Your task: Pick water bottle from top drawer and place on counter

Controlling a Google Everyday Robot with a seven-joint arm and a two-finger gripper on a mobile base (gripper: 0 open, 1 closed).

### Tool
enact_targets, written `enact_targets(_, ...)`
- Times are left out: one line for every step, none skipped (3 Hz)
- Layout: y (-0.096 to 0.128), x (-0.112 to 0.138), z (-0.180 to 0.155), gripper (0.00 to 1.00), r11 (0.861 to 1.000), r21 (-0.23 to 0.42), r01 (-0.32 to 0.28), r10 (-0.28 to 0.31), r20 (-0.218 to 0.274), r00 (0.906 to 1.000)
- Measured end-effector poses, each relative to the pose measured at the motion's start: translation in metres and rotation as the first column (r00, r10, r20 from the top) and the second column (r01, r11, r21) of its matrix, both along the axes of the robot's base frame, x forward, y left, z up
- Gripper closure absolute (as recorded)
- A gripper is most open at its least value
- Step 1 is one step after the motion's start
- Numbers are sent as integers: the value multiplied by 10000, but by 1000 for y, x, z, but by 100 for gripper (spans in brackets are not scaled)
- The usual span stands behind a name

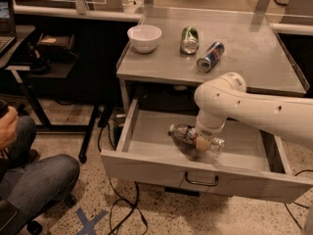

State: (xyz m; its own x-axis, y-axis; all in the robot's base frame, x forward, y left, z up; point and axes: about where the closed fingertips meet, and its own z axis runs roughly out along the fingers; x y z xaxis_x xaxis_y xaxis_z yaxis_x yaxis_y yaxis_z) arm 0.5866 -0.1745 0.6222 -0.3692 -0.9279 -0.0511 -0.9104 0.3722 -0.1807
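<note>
The water bottle (181, 133) is clear crinkled plastic and lies on its side in the middle of the open top drawer (156, 171). The drawer is pulled out below the grey counter (254, 58) and has a curved metal handle (201, 182) on its front. My white arm reaches down from the right into the drawer. My gripper (197, 145) is down at the bottle's middle, right on it, mostly hidden under the wrist. The bottle still rests on the drawer floor.
On the counter stand a white bowl (144, 37), a green can (189, 39) and a blue-and-silver can (210, 56), both cans lying down. A seated person's leg (34, 180) and hand (7, 126) are at the left, beside a dark desk (49, 70). Cables lie on the floor.
</note>
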Motion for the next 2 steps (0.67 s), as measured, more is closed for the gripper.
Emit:
enact_targets(-14, -4, 29, 100, 9962, -262, 825, -818, 258, 9963)
enact_targets(-31, -12, 56, 100, 9888, -538, 1390, -1368, 437, 9896)
